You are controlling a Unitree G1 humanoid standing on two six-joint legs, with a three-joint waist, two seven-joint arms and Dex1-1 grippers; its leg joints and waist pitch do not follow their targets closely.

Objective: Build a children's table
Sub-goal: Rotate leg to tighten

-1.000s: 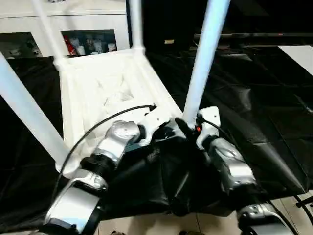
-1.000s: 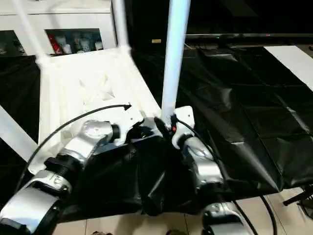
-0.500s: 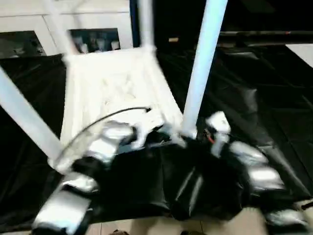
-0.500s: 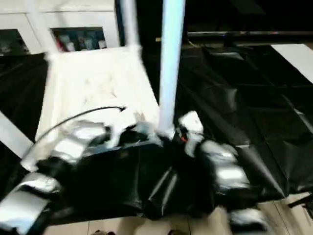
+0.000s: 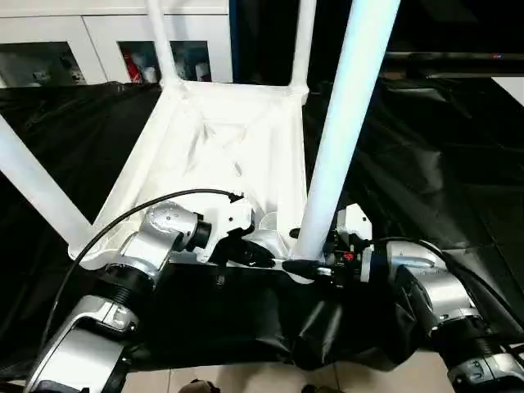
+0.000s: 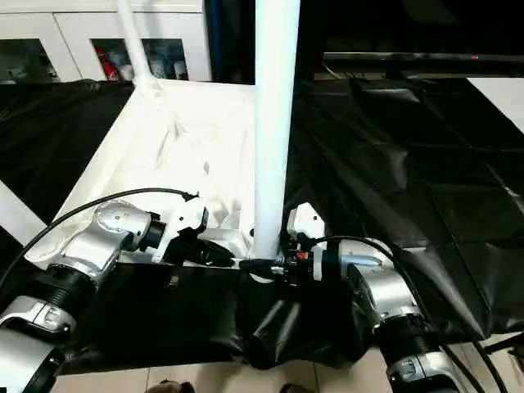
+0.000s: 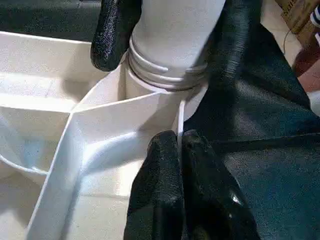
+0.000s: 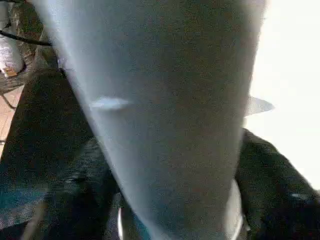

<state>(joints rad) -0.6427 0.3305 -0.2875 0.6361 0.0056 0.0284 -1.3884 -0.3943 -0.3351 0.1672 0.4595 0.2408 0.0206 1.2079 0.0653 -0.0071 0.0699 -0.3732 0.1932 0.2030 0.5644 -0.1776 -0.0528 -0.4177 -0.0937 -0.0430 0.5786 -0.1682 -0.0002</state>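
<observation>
Left eye view: children's table (image 5: 237,155) upside down on the black sheet (image 5: 458,164) covering the worktop, ribbed X-braced underside facing up, legs standing up from the corner sockets. Near-right leg (image 5: 344,123) upright in the corner socket (image 5: 299,254) closest to the robot, rising out of the top of the picture. Near-left leg (image 5: 37,192) slanting up and out at the left edge. Two far legs (image 5: 161,41) up at the back corners, in front of a white cabinet (image 5: 98,37) with glass doors.

Left gripper (image 5: 254,252) at the near rim of the tabletop, just left of the near-right socket. Left wrist view: own fingers (image 7: 165,200) pressed together, closed, tips right at the thin white rim edge (image 7: 125,117) beside the socket; cannot tell whether the edge is pinched between them. Black cable (image 5: 139,217) looping over the left forearm.

Right gripper (image 6: 270,267) reaching in level from the right at the base of the near-right leg. Left wrist view: right gripper's two black fingers (image 7: 112,35) on either side of the leg just above its threaded collar (image 7: 165,70), clasping it. Right wrist view: leg (image 8: 165,110) close up between own fingers (image 8: 272,185).

Pale floor (image 5: 246,381) along the near edge.
</observation>
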